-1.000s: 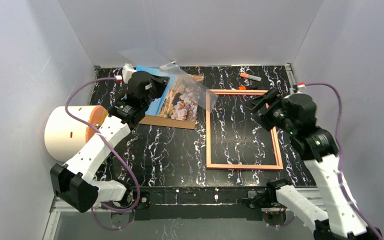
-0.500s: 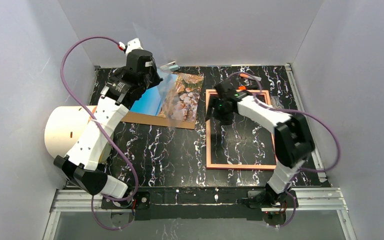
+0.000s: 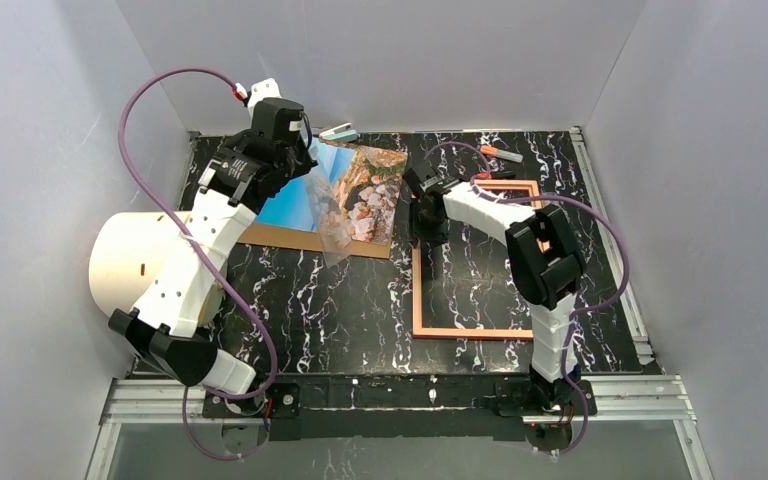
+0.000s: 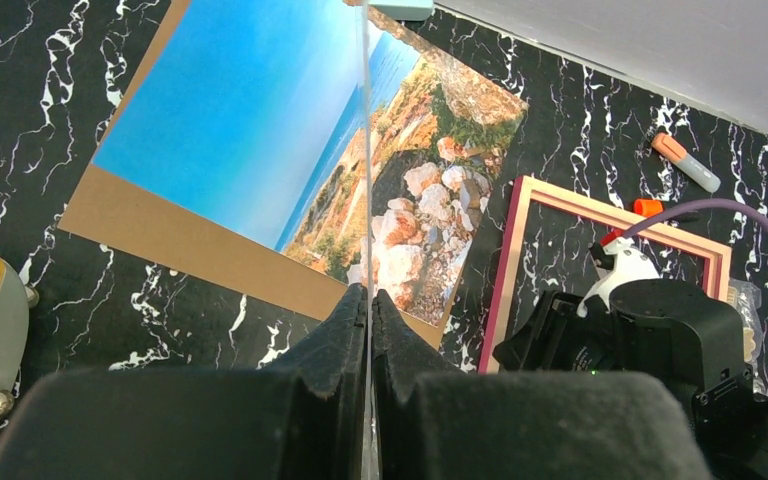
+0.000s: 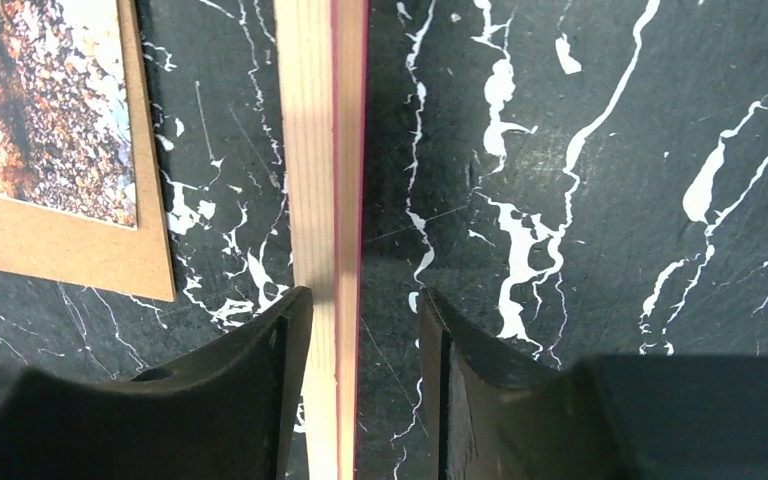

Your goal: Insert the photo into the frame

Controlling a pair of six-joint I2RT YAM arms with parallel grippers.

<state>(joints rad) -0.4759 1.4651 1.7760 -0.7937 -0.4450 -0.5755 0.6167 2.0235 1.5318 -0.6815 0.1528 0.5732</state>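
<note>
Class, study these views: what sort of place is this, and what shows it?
Likely a robotics test booth: plain white walls box in a black marbled tabletop, and two robot arms are mounted on a metal rail.

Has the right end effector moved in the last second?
Yes. The right end effector swung left across the frame, from right side to left rail.

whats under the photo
A brown cardboard backing board lies under the photo; a strip of it shows along the near edge. The rest of the board is hidden by the print.
</note>
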